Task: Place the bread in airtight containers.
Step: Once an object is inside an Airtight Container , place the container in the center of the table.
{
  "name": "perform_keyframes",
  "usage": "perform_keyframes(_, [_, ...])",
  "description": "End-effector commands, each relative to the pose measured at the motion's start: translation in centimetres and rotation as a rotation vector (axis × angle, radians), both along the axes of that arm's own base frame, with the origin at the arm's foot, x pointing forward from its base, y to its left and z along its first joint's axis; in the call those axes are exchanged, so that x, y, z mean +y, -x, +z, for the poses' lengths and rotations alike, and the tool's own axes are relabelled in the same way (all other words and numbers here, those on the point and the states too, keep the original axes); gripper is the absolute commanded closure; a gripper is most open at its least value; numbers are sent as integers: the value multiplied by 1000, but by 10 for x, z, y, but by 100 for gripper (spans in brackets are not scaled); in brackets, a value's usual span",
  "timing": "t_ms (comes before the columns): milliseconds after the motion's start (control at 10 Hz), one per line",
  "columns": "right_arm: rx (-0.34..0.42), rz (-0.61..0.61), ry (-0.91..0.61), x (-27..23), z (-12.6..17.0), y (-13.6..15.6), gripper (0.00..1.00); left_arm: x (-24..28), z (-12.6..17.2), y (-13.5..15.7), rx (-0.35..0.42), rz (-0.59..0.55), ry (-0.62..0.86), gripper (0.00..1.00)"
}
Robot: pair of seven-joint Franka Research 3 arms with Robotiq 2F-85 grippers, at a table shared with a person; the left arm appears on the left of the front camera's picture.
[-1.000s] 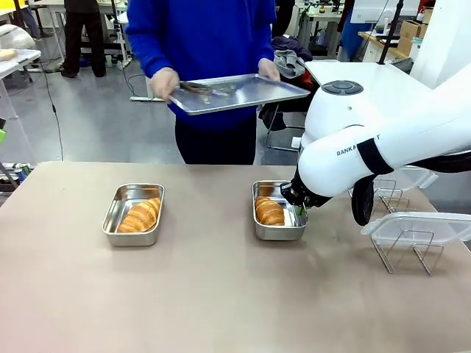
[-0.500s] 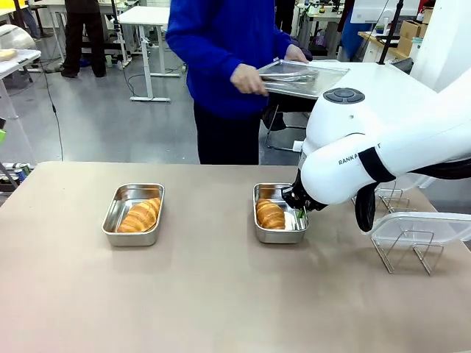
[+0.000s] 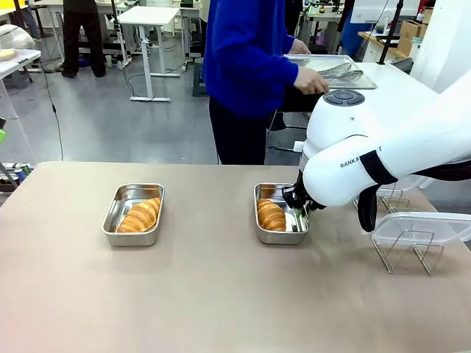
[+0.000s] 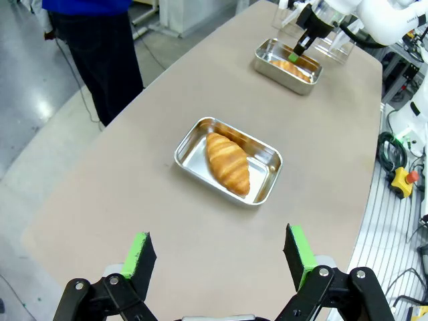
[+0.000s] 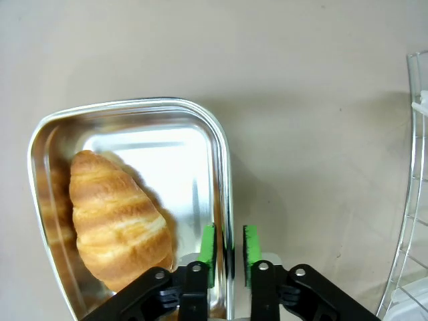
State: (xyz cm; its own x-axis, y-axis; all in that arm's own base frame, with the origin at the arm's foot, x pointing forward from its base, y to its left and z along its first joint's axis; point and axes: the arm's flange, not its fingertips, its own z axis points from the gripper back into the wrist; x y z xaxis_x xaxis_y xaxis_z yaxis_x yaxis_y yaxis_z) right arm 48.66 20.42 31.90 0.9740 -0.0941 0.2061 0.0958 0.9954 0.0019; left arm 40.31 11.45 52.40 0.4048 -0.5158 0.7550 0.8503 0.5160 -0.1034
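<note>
- While I watch remotely, my right claw point(image 5: 229, 231) straddles one tub's point(image 5: 134, 104) rim, narrowly parted (croissant point(image 5: 114, 214) inside).
- Left claw point(image 4: 217, 238) gapes wide, empty, the other tub point(image 4: 263, 166) beyond it.

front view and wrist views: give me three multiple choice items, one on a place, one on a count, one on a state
1. Where is the right gripper?
A) above the person's tray
B) astride the right tub's wall
C) at the rack

2. How many croissants lie in the left tub?
A) none
B) one
C) two

3. The left gripper is:
A) open
B) shut on a croissant
C) shut on a lid

Key:
1 B, one finger is inside the rim and one outside.
2 B, a single one lies in it.
3 A, its fingers stand wide apart with nothing between them.
</note>
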Motion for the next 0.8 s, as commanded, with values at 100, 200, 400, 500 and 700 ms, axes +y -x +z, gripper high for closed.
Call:
perform_keyframes(100, [-83,1,-18,-2,38,2,0,1,1,0,1,-14,-12,0])
perform_keyframes(200, [-129,33,-55,-9,63,1,0,1,1,0,1,-14,-12,0])
perform_keyframes(400, [-241,167,-149,-31,122,-3,0,1,1,0,1,-14,-12,0])
perform_keyframes(500, [-286,289,-177,-46,147,-2,0,1,1,0,1,-14,-12,0])
perform_keyframes(700, [-334,515,-334,-80,183,-2,0,1,1,0,1,-14,-12,0])
